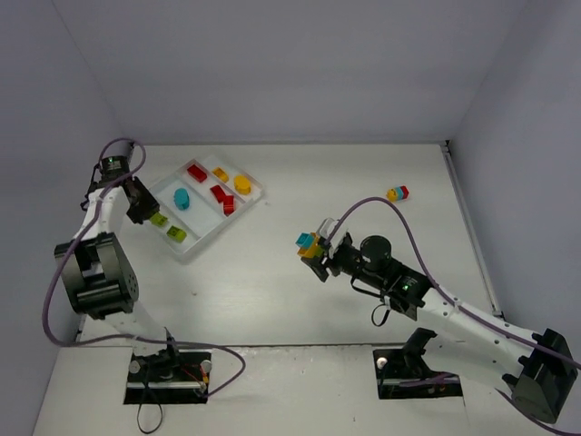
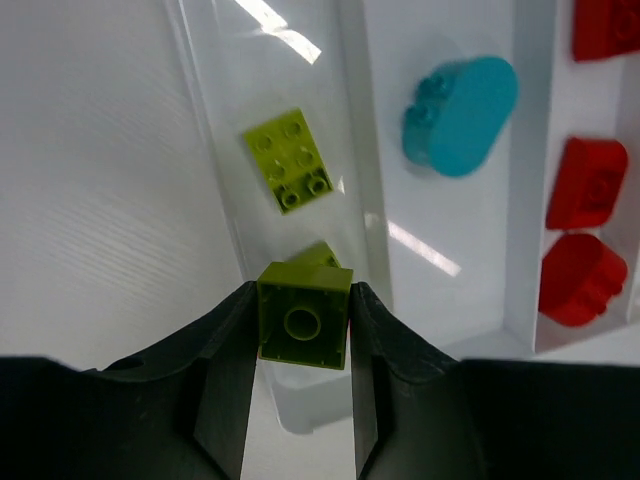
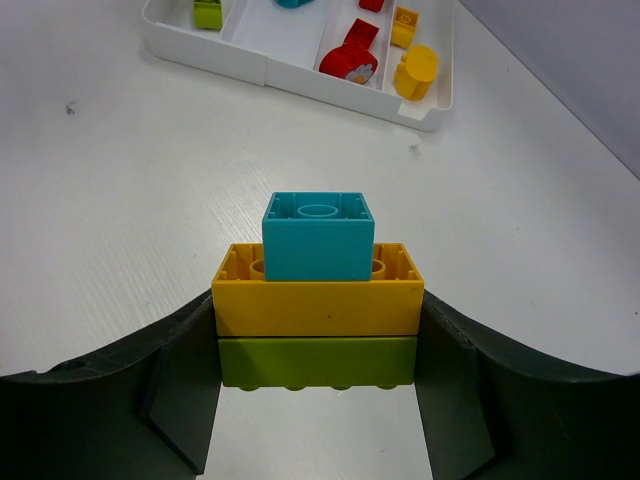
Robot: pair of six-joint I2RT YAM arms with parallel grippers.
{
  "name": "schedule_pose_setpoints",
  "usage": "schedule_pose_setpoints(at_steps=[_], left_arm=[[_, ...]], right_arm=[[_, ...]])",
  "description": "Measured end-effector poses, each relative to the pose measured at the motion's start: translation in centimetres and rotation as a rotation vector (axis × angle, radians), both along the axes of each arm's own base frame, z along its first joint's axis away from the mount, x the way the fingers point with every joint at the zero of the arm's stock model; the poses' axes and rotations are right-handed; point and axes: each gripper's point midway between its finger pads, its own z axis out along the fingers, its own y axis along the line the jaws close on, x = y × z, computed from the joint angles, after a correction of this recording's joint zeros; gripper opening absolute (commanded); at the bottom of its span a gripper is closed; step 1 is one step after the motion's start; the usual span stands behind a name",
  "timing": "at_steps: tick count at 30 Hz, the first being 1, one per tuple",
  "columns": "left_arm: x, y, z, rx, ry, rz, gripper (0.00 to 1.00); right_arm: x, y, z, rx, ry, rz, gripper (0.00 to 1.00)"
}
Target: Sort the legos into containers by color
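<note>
The left hand (image 2: 303,300) is almost closed. Its two black fingers pinch a lime green square plastic brick (image 2: 305,335) by opposite sides, with the hollow underside towards the wrist camera. The hand hangs over the end of the outermost compartment of a shallow white plastic tray (image 2: 360,150). Two more lime green bricks (image 2: 290,160) lie in that compartment, one partly hidden behind the held brick. The next compartment holds a teal-blue rounded brick (image 2: 460,115), the one after it red bricks (image 2: 585,185), and the last one two orange-yellow bricks (image 1: 242,183).

The right hand (image 3: 318,318) has its fingers part-way apart, clamped on the ends of a stack of three joined bricks (image 3: 318,295). The stack has a teal-blue square on top, a longer orange-yellow brick in the middle and a lime green one at the bottom. The hand holds it over the white table (image 1: 272,309), well apart from the tray. A small multi-coloured brick cluster (image 1: 398,193) sits near the table's far right edge.
</note>
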Motion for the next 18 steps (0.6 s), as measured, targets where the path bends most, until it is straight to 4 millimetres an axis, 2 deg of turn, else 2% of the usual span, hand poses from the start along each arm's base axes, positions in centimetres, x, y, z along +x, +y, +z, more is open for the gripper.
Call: schedule_pose_setpoints(at_steps=[4, 9, 13, 14, 16, 18], left_arm=[[2.4, 2.8, -2.2, 0.007, 0.031, 0.055, 0.21], [5.0, 3.9, -3.4, 0.02, 0.034, 0.07, 0.28], [6.8, 4.6, -3.8, 0.036, 0.022, 0.079, 0.47], [7.0, 4.7, -3.9, 0.039, 0.022, 0.083, 0.54], [7.3, 4.9, -4.1, 0.042, 0.023, 0.092, 0.61], [7.3, 4.9, -4.3, 0.04, 0.024, 0.1, 0.63]], right_arm=[[0.0, 0.0, 0.2, 0.005, -0.003, 0.0, 0.0], [-0.1, -0.1, 0.0, -0.002, 0.002, 0.001, 0.0], [-0.1, -0.1, -0.3, -0.008, 0.008, 0.001, 0.0], [-0.1, -0.1, -0.4, -0.011, 0.011, 0.001, 0.0], [0.0, 0.0, -0.9, -0.022, 0.02, 0.001, 0.0], [0.1, 0.1, -1.3, -0.033, 0.03, 0.0, 0.0]])
